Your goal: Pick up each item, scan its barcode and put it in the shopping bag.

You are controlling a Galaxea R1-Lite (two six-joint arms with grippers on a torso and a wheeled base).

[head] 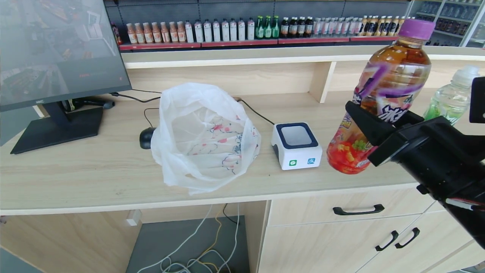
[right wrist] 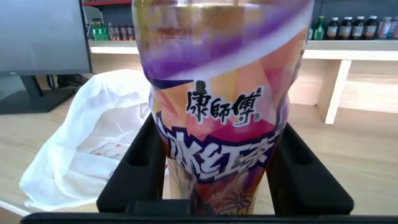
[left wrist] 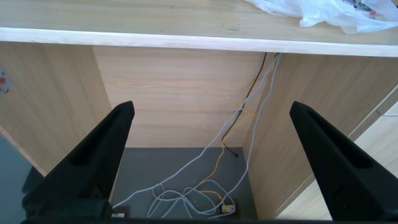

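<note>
My right gripper is shut on a tea bottle with a purple cap and a purple and red label, holding it tilted in the air just right of the white barcode scanner. In the right wrist view the bottle sits between both black fingers. The white plastic shopping bag stands open on the counter, left of the scanner, and shows again in the left wrist view's top right corner. My left gripper is open below the counter edge, facing the cables under the desk.
A clear water bottle stands behind my right arm. A monitor and its stand occupy the counter's left, a black mouse lies beside the bag. Drawers sit under the counter at right. Cables hang below.
</note>
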